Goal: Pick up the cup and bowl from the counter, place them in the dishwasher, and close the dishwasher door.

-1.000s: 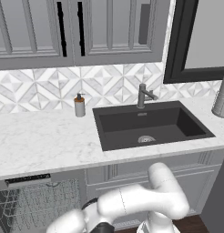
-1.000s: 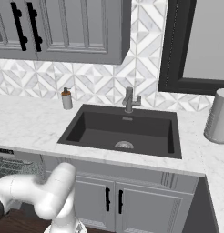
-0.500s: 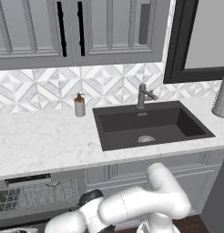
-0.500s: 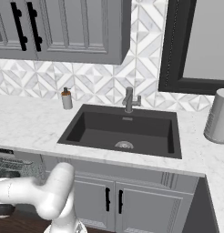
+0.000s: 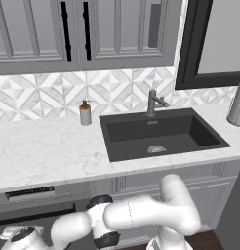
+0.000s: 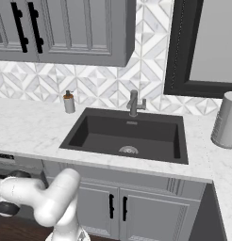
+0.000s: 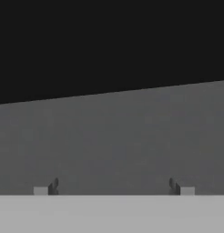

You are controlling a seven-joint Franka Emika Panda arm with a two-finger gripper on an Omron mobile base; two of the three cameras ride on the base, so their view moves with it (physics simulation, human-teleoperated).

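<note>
The hand [image 7: 114,190] was spread wide and held nothing, close against a flat dark grey panel, probably the dishwasher door [image 7: 118,136], straight ahead of it under the worktop [image 5: 49,151].

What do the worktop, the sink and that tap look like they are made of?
The counter looks like polished white marble or an imitation, judging by its grey veins. The sink seems a matte dark composite or coated metal: flat charcoal, no shine. The faucet looks like brushed grey metal, with soft highlights.
</note>
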